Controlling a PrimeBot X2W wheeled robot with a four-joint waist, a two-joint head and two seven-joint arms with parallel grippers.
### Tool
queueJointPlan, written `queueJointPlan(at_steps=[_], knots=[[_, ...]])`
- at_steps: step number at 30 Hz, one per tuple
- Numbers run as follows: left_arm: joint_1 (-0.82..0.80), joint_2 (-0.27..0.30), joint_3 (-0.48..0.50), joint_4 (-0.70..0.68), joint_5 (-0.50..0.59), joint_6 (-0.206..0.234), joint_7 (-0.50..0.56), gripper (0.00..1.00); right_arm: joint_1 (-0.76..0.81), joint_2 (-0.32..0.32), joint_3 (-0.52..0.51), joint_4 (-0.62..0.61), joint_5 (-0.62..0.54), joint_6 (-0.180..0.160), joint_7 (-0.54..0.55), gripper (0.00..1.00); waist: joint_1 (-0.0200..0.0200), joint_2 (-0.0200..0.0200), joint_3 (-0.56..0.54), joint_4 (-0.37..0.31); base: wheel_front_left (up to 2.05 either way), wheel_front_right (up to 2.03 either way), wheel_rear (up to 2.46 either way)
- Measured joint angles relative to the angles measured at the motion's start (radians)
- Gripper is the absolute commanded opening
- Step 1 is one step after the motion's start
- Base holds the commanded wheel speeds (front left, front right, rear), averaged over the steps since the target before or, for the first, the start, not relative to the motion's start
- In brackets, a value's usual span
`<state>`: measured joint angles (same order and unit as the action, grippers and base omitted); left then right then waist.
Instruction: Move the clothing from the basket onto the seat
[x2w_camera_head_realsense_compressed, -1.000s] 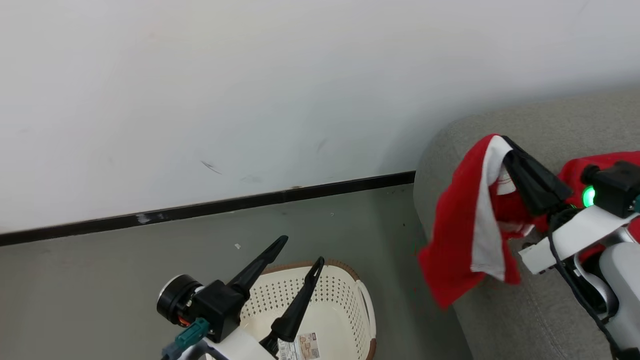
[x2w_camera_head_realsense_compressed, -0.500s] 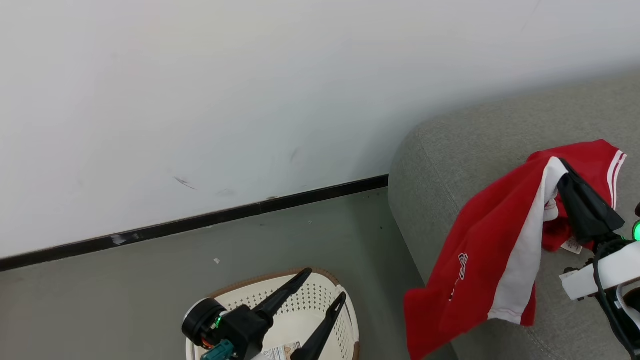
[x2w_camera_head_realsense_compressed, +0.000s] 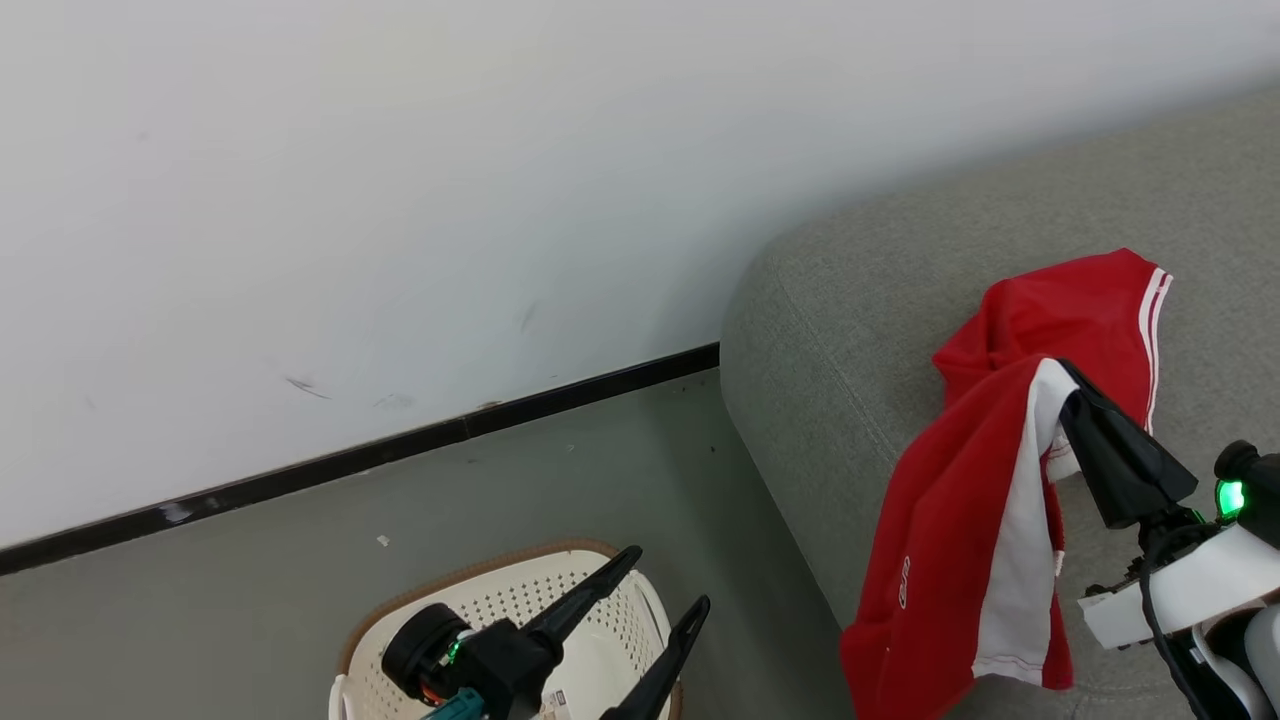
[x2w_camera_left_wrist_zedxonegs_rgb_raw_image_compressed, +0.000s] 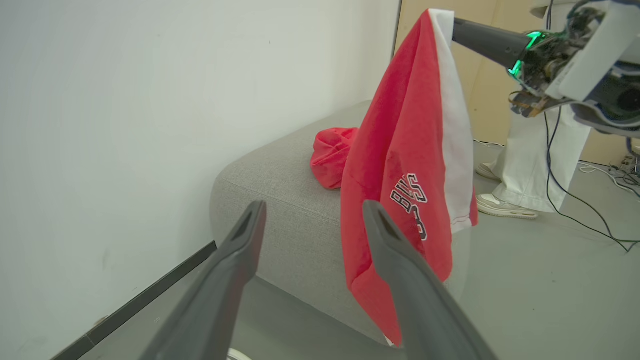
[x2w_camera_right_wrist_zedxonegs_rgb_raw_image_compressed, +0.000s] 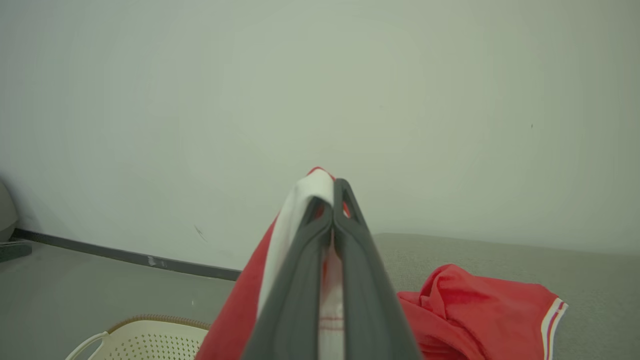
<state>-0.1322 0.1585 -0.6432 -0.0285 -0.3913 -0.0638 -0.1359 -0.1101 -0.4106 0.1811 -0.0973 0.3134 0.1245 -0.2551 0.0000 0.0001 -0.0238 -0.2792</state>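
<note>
The clothing, bright red soft fabric with white trim, is in two pieces. One, a red garment with a broad white side stripe (x2w_camera_head_realsense_compressed: 940, 540), hangs from the right gripper (x2w_camera_head_realsense_compressed: 1068, 372). That gripper's two long dark fingers (x2w_camera_right_wrist_zedxonegs_rgb_raw_image_compressed: 305, 280) are pressed together on the cloth's top edge, with no gap between them. From the fingertips the cloth falls straight down, past the rounded front corner of the large grey woven-fabric sofa (x2w_camera_head_realsense_compressed: 850, 300). Black-and-white lettering shows low on its red panel. Whether its hem touches the upholstery cannot be told.

The second piece, a crumpled red garment with thin white stripes at its hem (x2w_camera_head_realsense_compressed: 1085, 305), lies on the sofa cushion. It is just beyond the right fingertips and a little to their right in the right wrist view.

The left gripper (x2w_camera_head_realsense_compressed: 668, 578) has its fingers spread wide and nothing between them. Directly under and behind them sits the cream-white perforated plastic basket with a brown woven-look rim (x2w_camera_head_realsense_compressed: 470, 578) on the grey floor (x2w_camera_head_realsense_compressed: 250, 600). Ahead of the left fingertips stands the sofa corner, with the hanging garment just past the right-hand tip. Farther beyond it a person's legs in white trousers (x2w_camera_left_wrist_zedxonegs_rgb_raw_image_compressed: 530, 160) stand on the floor. A white wall with a black skirting strip (x2w_camera_head_realsense_compressed: 350, 462) runs behind both grippers.
</note>
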Motion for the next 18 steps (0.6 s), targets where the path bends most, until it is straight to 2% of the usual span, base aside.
queueJointPlan(at_steps=[4,11,18], knots=[[0.000,0.001,0.005,-0.001,0.007,0.004,-0.003,1.00,-0.049,-0.013,0.012,-0.026,0.001,0.000,0.000,0.00,0.0000,0.0000,0.010,-0.017,0.00,0.00,0.00],[-0.001,0.007,0.024,-0.017,0.017,0.026,-0.003,1.00,-0.260,-0.057,-0.016,-0.025,0.038,0.000,0.000,0.00,0.0000,0.0000,0.040,-0.038,0.00,0.00,0.00],[-0.004,0.014,0.053,-0.042,0.032,0.051,-0.003,1.00,-0.467,-0.115,-0.141,0.039,0.081,0.000,0.033,0.00,0.0000,0.0000,0.078,-0.050,0.00,0.00,0.00]])
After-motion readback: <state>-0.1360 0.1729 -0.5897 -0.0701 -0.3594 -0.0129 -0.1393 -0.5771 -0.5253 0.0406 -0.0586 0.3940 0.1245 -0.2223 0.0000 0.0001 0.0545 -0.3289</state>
